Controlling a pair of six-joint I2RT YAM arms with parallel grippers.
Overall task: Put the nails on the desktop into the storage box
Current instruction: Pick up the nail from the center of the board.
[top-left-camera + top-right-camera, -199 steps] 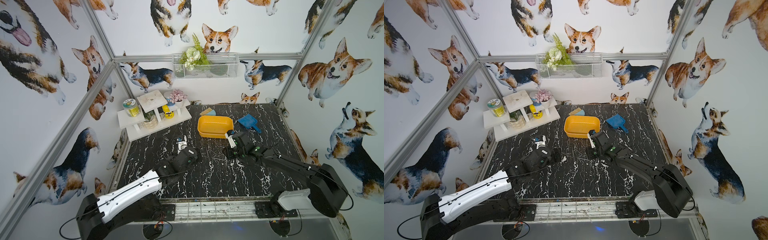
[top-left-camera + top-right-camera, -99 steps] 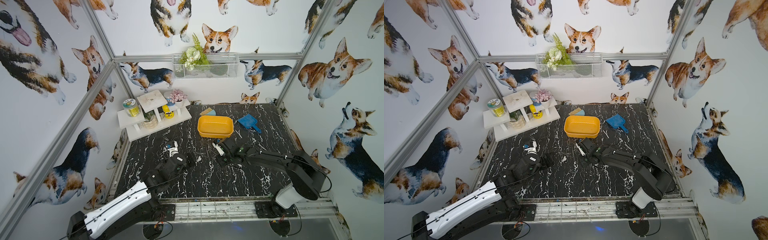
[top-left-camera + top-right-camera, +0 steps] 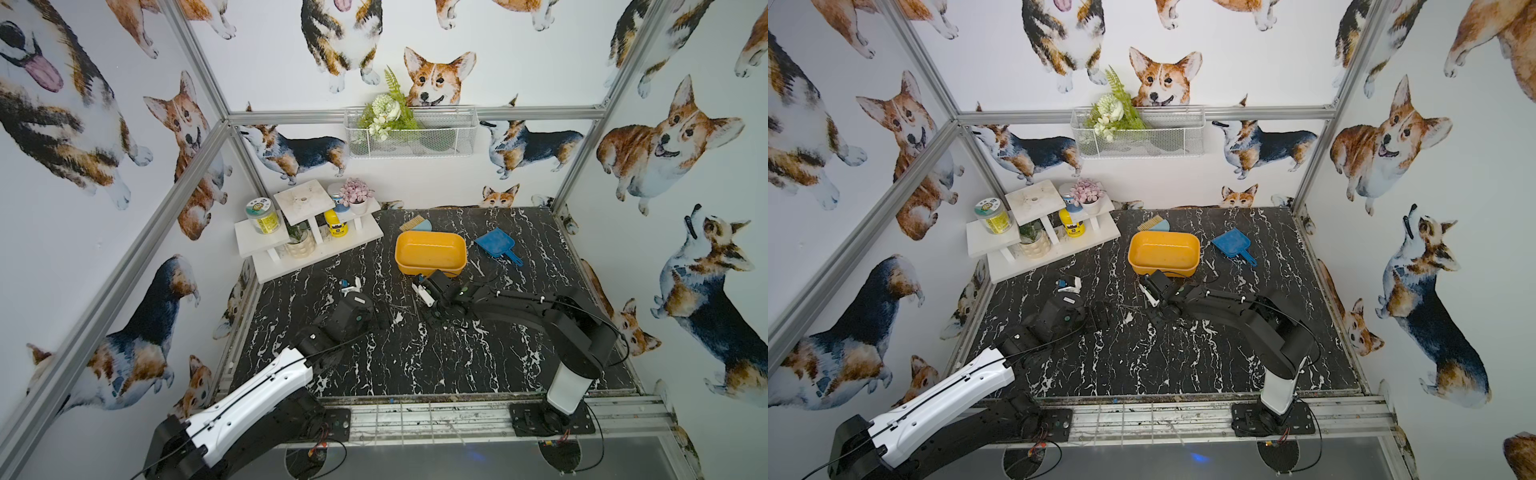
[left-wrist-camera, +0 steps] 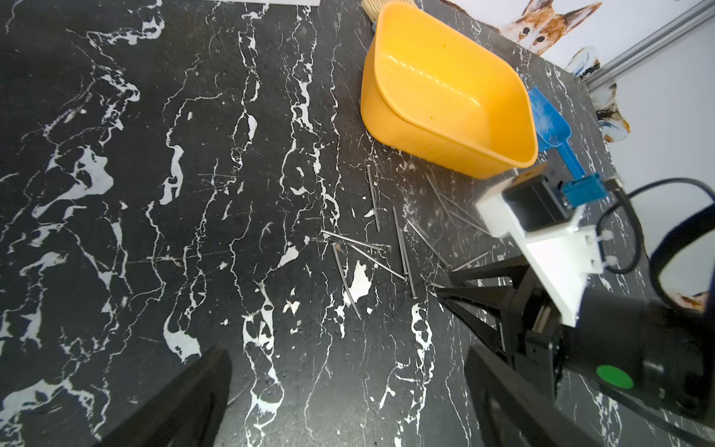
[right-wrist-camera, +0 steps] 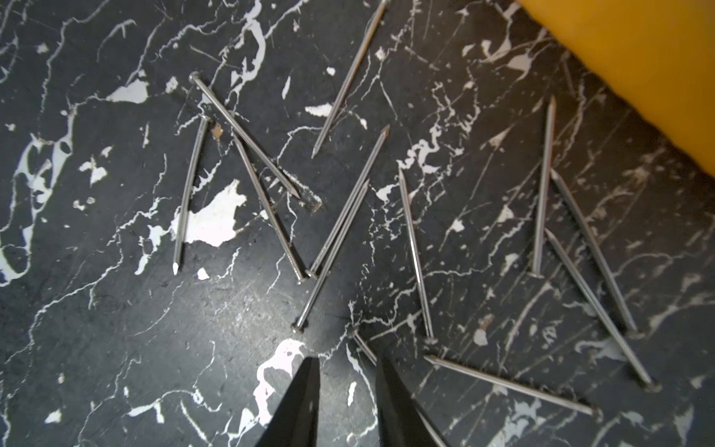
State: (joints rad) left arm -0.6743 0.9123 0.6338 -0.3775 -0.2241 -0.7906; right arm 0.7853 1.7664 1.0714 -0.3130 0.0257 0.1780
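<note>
The right tool (image 5: 346, 358) stands low over the worktop (image 5: 116, 348). Its two black fingers are drawn close but not together: a narrow strip of marble shows between the tips, and no nail lies in that gap. One nail runs just beside and partly under one finger; whether it is touched cannot be told. The tips point down at the near edge of the scatter. This posture is judged to suit a pinch on a single slim shaft lying flat.

The left tool (image 4: 346, 354) hangs with its fingers wide apart and holds nothing. It sits beside the scatter, clear of every nail, and its camera looks over the whole work area. This placing is judged to leave the right arm an unobstructed approach.

The nails (image 5: 340, 232), about a dozen, all lie flat on the worktop. Some are crossed or touching in pairs and others lie apart. The group sits between the two tools and just in front of the storage box (image 4: 406, 131). The box interior shows bare in the left wrist view and in both top views; no nail is seen in it. The short gap between box and scatter is judged to keep each carry brief.

A blue dustpan (image 3: 494, 245) lies beside the box, and a white shelf (image 3: 307, 245) stands well apart. Neither bears on the step in hand.
</note>
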